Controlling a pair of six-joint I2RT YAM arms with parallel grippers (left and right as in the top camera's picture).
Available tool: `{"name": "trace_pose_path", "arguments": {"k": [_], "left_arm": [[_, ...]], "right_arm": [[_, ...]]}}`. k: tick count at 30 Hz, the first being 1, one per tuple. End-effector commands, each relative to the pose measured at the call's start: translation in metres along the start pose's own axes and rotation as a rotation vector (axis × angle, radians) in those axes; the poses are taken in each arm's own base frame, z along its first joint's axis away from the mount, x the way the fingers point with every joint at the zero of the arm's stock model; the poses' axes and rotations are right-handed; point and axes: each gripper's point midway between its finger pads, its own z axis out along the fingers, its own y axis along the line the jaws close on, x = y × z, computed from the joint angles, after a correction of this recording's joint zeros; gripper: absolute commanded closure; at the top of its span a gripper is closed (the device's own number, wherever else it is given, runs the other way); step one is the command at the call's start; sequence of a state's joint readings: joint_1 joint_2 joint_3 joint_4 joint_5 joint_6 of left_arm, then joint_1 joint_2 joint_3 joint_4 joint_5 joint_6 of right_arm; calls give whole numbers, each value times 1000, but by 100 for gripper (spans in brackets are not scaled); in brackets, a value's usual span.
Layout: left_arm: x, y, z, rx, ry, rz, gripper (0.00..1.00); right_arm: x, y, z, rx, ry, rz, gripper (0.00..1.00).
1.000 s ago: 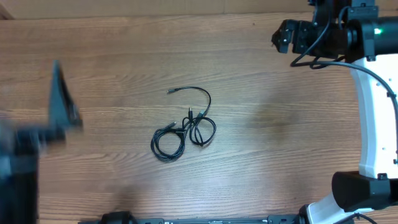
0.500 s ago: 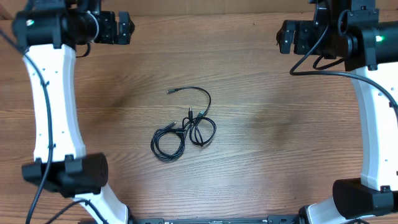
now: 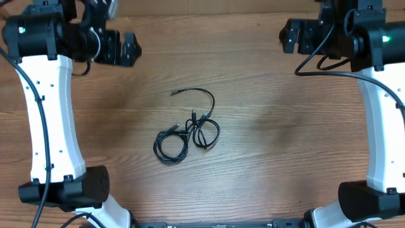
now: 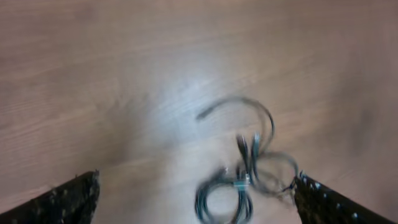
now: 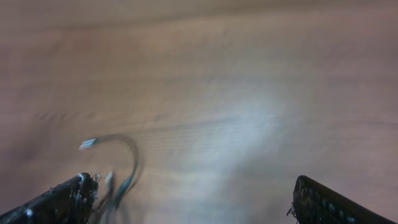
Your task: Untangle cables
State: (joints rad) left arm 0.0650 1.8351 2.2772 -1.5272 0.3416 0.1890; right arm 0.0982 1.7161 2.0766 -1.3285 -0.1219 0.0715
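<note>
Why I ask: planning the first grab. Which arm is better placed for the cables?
Left. The left gripper is nearer the cables, with most in view; the right gripper sees only their edge.

A brown wood-grain table spreads beneath me, its grain running side to side, pale glare across it in my wrist views.

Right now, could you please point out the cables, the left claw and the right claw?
cables (image 3: 195,125): overhead view, the tangle in the middle.
left claw (image 3: 134,49): overhead view, midway between its fingertips.
right claw (image 3: 283,39): overhead view, midway between its fingertips.
</note>
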Motion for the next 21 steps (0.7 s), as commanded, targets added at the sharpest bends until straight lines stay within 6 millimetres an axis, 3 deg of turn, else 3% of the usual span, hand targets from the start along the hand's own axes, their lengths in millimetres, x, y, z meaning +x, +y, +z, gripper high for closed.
{"name": "trace_pose_path", "arguments": {"k": [1,4,8,11,16,18,21], "left_arm": [[10,-21,-8,27,26,116,0],[13,-22,2,-5,53,86,0],[27,-6,8,-200,126,25,0],[37,-23,3,-208,136,59,0],[48,-64,-32,-170,9,205,0],[62,-77,-45,-152,-48,282,0],[92,-86,-46,-146,-97,372,0]], "right_arm": [[20,20,27,-110,138,37,0],[51,27,53,-96,266,-4,0],[99,45,76,-85,404,-90,0],[123,57,89,-41,435,-131,0],[146,67,90,19,395,-180,0],[157,66,84,21,403,-158,0],[178,71,77,-43,433,-121,0]]}}
